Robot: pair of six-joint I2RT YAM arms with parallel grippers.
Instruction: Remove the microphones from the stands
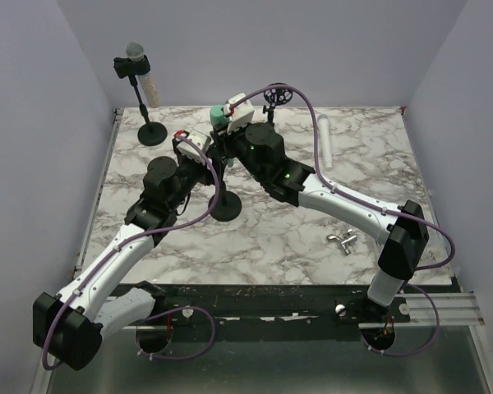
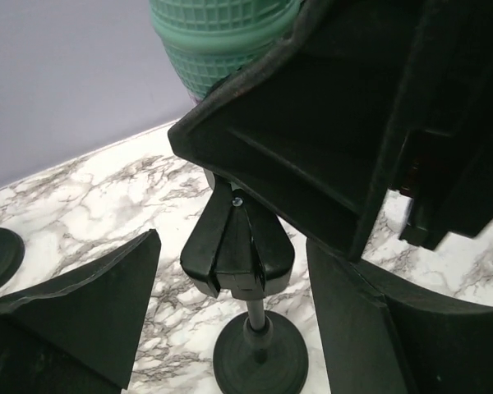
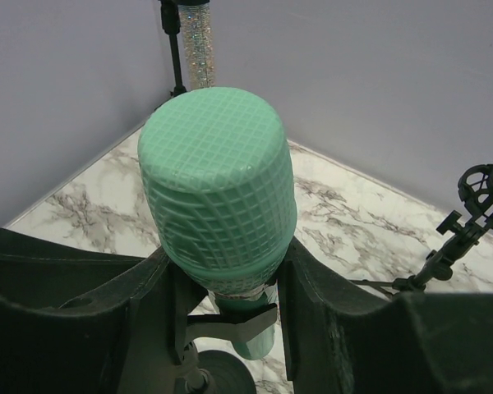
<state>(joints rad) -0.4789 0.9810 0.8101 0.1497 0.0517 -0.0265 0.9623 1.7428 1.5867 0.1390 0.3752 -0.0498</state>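
The green microphone (image 1: 219,114) sits upright in the clip of a black stand (image 1: 226,205) at the table's middle. In the right wrist view my right gripper (image 3: 226,267) is shut on the microphone's mesh head (image 3: 218,180), a finger pressing each side of its lower rim; its handle (image 3: 251,332) sits in the clip (image 3: 230,320). My left gripper (image 2: 230,271) is open, its fingers (image 2: 74,328) standing apart on either side of the stand's clip (image 2: 238,250), above the round base (image 2: 259,357). The head also shows in the left wrist view (image 2: 218,41).
A second stand (image 1: 152,131) with a glittery microphone (image 1: 136,59) stands at the back left. An empty stand (image 1: 275,100) is at the back middle. A white microphone (image 1: 324,141) lies at the back right. A small metal part (image 1: 343,240) lies near the right arm.
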